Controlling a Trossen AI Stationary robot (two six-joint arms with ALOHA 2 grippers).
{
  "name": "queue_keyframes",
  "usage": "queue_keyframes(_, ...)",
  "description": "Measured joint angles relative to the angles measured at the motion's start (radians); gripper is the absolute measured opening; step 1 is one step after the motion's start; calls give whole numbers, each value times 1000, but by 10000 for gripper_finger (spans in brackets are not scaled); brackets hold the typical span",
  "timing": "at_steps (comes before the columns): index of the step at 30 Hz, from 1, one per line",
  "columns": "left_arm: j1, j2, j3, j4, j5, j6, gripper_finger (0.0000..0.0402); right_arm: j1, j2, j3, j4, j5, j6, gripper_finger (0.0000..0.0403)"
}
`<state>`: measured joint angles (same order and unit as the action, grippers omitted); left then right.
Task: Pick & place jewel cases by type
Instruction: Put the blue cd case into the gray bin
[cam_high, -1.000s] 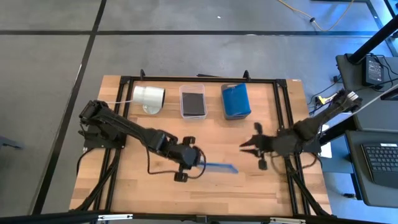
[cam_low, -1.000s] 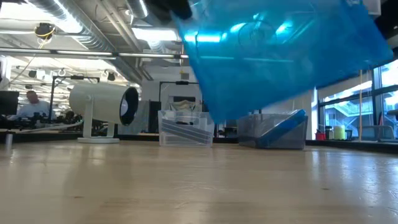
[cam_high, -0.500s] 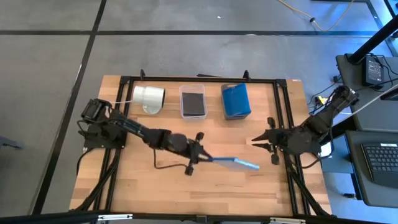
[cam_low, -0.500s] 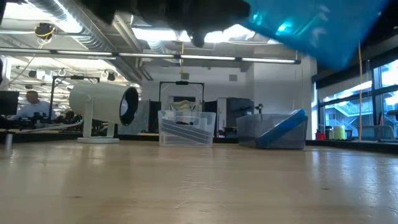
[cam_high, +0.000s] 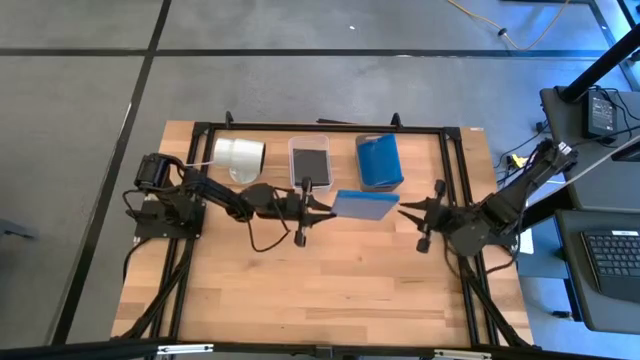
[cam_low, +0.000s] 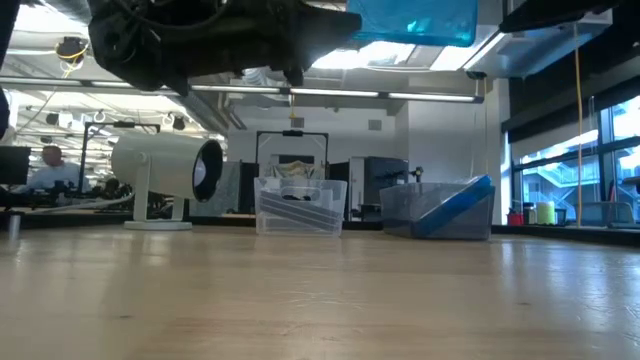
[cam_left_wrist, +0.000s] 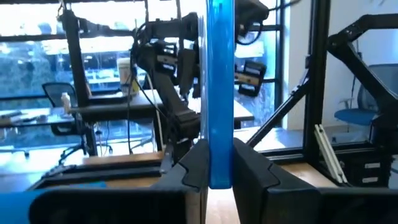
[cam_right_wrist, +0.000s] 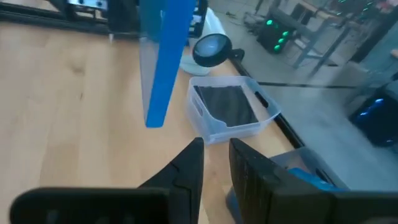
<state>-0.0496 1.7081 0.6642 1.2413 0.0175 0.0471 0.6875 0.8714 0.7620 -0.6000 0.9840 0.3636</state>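
Wooden table (cam_high: 330, 290) beneath left gripper (cam_high: 318, 207) clamping blue case (cam_high: 365, 206)

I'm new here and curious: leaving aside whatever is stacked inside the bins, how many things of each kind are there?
Clear rectangular plastic bins: 2
White cylinder: 1
Translucent blue square plastic case, held in the air: 1
Total: 4

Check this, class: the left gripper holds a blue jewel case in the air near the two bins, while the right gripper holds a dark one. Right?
Not quite. The right gripper holds nothing, as the high view shows. The left gripper does hold the blue jewel case in the air near the two bins.
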Motion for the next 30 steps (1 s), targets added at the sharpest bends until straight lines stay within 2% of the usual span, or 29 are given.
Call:
queue_keyframes(5, 8, 0, 4, 25, 2, 25, 48, 0, 106, 0, 76, 35, -32, 80)
queue_keyframes(10, -2, 0, 4, 13, 1, 29, 47, 0, 203, 0, 137, -2, -32, 80)
queue_keyframes(17, -10, -2, 4, 17, 2, 128, 50, -6, 314, 0, 180, -8, -27, 81)
queue_keyframes(23, 17, -3, 4, 20, 9, 148, 48, -72, 325, 0, 182, 66, 214, 92)
queue_keyframes(27, 29, -4, 4, 14, 9, 149, 48, -99, 316, 1, 184, 82, 141, 98)
queue_keyframes(30, 32, -4, 4, 11, 9, 150, 51, -108, 316, 1, 187, 49, 129, 98)
